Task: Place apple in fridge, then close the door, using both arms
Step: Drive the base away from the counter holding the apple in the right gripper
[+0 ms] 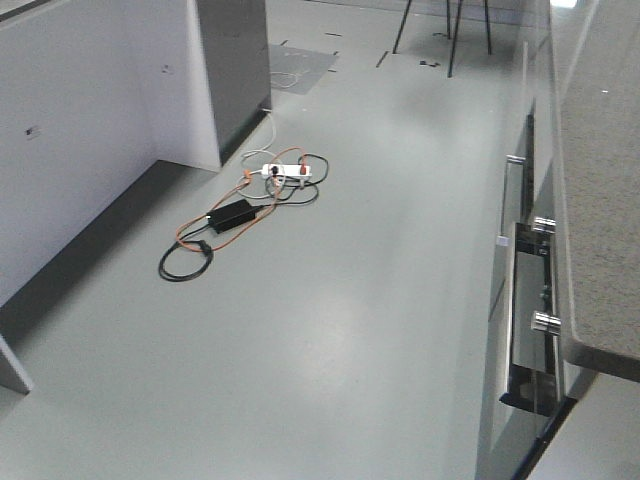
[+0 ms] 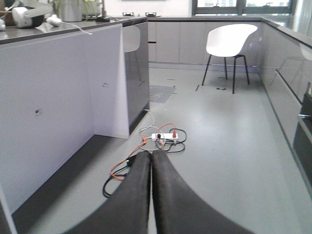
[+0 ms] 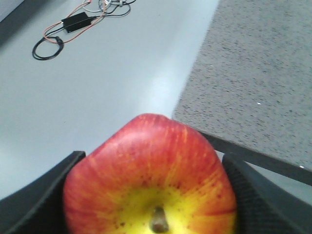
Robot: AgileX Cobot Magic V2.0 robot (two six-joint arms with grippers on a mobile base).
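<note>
The apple (image 3: 151,178), red with a yellow patch round its stem, fills the bottom of the right wrist view. My right gripper (image 3: 152,195) is shut on it, one black finger (image 3: 36,200) on its left and one on its right. It hangs above the grey floor, beside the edge of a speckled countertop (image 3: 253,83). My left gripper (image 2: 151,158) is shut with nothing in it, its two black fingers pressed together and pointing at the floor cables. The fridge and its door are out of view. No arm shows in the front view.
A white power strip (image 1: 287,172) with orange and black cables and a black adapter (image 1: 232,214) lies on the floor. A grey island counter (image 2: 63,97) stands at the left. Cabinets with an oven (image 1: 528,300) run along the right. A white chair (image 2: 229,41) stands at the back.
</note>
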